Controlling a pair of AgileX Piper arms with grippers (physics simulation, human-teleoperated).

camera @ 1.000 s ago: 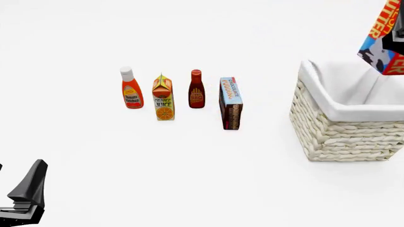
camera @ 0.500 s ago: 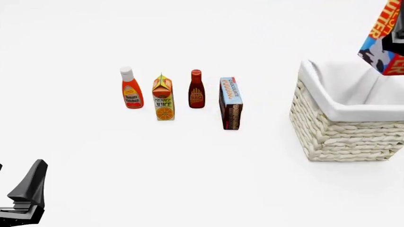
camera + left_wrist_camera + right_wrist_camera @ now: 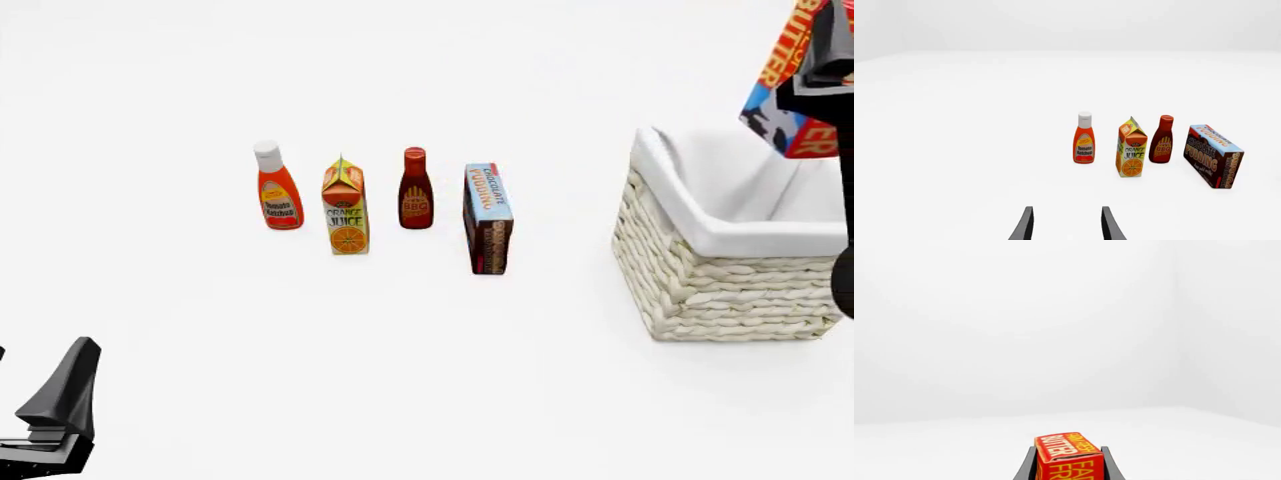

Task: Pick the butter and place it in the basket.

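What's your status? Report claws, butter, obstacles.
Right claw shut on butter, raised above basket. Left claw open, idle. Nothing between butter and basket.

Red-orange butter box [image 3: 790, 60] with yellow lettering and a blue, black-and-white cow corner. Cream-white woven basket [image 3: 721, 290], white cloth lining. Red ketchup bottle [image 3: 278, 187], white cap. Orange-and-yellow juice carton [image 3: 346, 208]. Dark red-brown sauce bottle [image 3: 416, 190], red cap. Brown and light-blue pudding box [image 3: 489, 218]. Plain white tabletop [image 3: 400, 360].
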